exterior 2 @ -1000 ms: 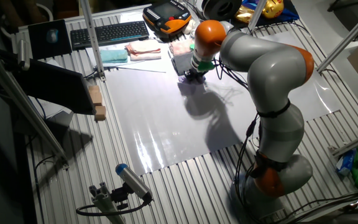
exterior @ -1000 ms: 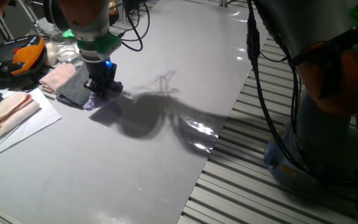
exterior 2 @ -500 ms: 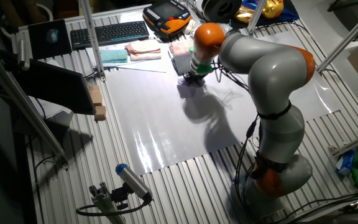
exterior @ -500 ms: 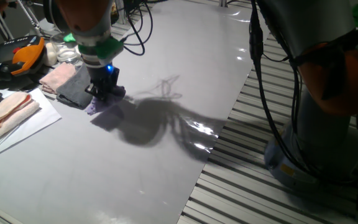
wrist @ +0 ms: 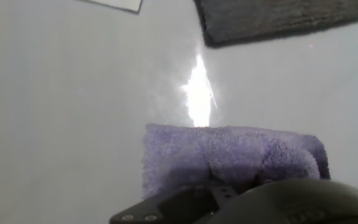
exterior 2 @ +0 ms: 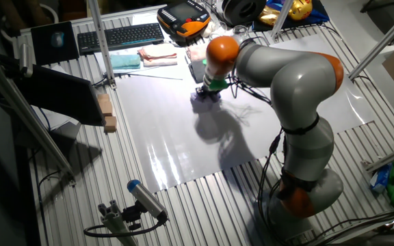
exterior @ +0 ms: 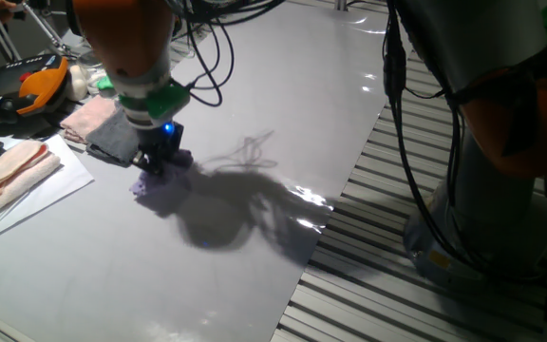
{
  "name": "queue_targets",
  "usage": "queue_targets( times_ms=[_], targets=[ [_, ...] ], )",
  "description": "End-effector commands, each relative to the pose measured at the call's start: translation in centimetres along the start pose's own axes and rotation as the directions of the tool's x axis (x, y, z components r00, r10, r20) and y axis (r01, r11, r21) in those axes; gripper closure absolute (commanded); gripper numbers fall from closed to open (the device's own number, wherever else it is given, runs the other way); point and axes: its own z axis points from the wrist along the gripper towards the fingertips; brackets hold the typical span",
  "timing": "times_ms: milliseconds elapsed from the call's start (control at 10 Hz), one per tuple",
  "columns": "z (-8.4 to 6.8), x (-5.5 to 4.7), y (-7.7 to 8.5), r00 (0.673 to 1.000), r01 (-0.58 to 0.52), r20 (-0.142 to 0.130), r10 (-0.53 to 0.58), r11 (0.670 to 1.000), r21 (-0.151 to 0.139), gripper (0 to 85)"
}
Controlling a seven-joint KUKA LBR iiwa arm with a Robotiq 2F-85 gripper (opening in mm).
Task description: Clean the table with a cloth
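The lavender cloth (exterior: pixel 150 187) is held bunched in my gripper over the glossy pale table (exterior: pixel 254 85). In the other fixed view the cloth (exterior 2: pixel 201 100) peeks out below the gripper (exterior 2: pixel 209 91). In the hand view the fuzzy cloth (wrist: pixel 229 155) fills the lower middle, with the gripper's black body over its near edge. The fingers are buried in the cloth and seem shut on it. The table (wrist: pixel 73 93) shines with a light glare ahead.
A dark grey folded cloth (exterior: pixel 114 139) lies just behind the gripper, also in the hand view (wrist: pixel 278 18). Pale pink cloths (exterior: pixel 12 171) lie on white paper (exterior: pixel 27 204) at the left. An orange pendant (exterior: pixel 41 84) and a keyboard (exterior 2: pixel 120 36) stand beyond. Slatted grating (exterior: pixel 397 285) borders the table's right edge.
My gripper has carried the lavender cloth over the table, away from the dark grey cloth and toward the table's middle. The arm's shadow has shifted with it.
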Motion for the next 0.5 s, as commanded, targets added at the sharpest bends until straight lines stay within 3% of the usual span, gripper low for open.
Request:
queue_targets(
  times_ms=[0, 400],
  targets=[
    [0.1, 0.4, 0.3, 1.000, -0.004, -0.006, 0.004, 1.000, 0.001, 85.0],
    [0.8, 1.4, 1.0, 1.000, -0.021, -0.013, 0.022, 1.000, 0.012, 85.0]
  ],
)
